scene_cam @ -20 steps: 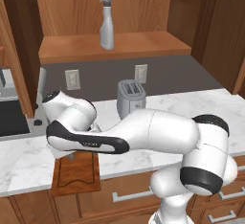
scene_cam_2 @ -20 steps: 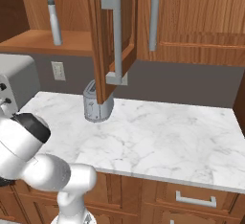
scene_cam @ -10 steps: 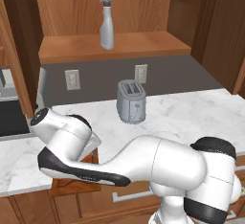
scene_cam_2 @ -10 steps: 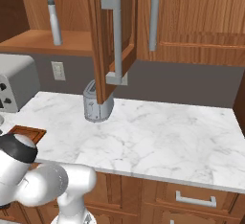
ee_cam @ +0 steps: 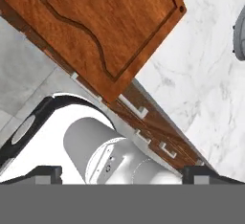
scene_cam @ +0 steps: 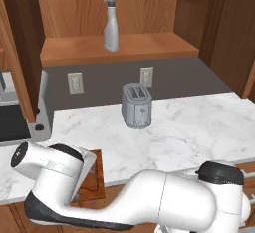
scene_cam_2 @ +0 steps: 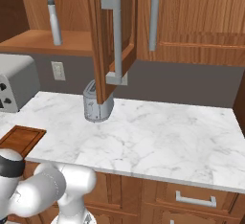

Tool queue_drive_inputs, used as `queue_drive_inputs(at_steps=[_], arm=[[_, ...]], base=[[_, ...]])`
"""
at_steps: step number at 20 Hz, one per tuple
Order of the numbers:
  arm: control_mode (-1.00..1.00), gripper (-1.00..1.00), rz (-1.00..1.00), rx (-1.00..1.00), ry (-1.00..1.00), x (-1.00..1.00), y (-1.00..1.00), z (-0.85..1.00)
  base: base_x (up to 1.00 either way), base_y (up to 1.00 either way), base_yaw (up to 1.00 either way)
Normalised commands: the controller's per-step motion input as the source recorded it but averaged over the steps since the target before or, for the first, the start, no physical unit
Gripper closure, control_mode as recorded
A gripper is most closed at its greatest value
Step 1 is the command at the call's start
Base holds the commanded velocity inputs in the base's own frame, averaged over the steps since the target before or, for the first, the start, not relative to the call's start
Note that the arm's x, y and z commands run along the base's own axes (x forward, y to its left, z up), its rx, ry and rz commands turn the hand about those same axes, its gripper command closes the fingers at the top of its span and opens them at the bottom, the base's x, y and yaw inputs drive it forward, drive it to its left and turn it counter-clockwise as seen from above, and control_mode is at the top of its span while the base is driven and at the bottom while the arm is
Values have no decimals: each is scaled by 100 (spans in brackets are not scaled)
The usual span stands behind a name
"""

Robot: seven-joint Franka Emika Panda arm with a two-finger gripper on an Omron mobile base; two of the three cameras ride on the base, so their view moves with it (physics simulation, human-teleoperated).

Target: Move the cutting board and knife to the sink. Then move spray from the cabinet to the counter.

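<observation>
On the white marble counter, the cutting board, seemingly stiff and light, overhung the front edge where it could be pinched; the jaws stood wide, empty.

A home kitchen is shown. A white marble counter is set above brown wooden drawers, with a toaster standing on it, wall sockets behind, and an open wooden cabinet mounted above.

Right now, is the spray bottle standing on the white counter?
No, the spray bottle stands upright on the wooden shelf inside the cabinet, well above the counter.
</observation>
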Motion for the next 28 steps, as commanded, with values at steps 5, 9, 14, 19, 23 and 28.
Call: queue_drive_inputs(at_steps=[5,9,14,19,23,28], arm=[[-100,-100,26,-23,1,-4,0,-19],[-100,-100,28,-24,0,4,0,-44],[-100,-100,31,-24,0,0,1,-41],[-100,-100,33,-18,0,0,12,-26],[-100,-100,33,-16,0,0,4,-16],[-100,-100,28,-12,0,0,0,-16]], base=[[0,0,0],[0,0,0],[0,0,0],[0,0,0],[0,0,0],[0,0,0]])
